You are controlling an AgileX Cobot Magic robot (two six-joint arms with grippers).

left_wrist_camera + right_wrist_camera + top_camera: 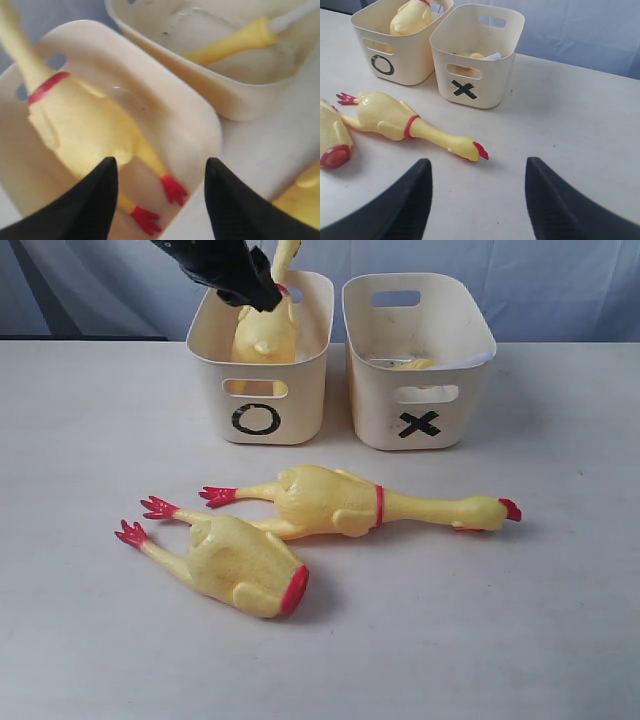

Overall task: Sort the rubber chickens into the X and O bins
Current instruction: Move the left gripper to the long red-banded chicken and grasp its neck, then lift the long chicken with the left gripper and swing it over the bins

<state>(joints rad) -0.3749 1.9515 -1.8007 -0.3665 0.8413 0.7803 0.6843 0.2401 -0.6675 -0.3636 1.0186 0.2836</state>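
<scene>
A whole long-necked rubber chicken [266, 338] lies inside the O bin [300, 405], neck pointing up at the back. My left gripper [262, 295] hovers open just above it, holding nothing; in the left wrist view the gripper [161, 172] frames the chicken's [80, 125] red feet. A small yellow neck piece [405, 363] rests in the X bin [380, 410]. On the table lie the second whole chicken [340, 502] and the headless body [240, 562], side by side. My right gripper [479, 172] is open over bare table, short of that chicken's head [465, 147].
The two bins stand close together at the back of the white table [560, 590]. A pale blue cloth [560, 280] hangs behind them. The right arm does not show in the exterior view.
</scene>
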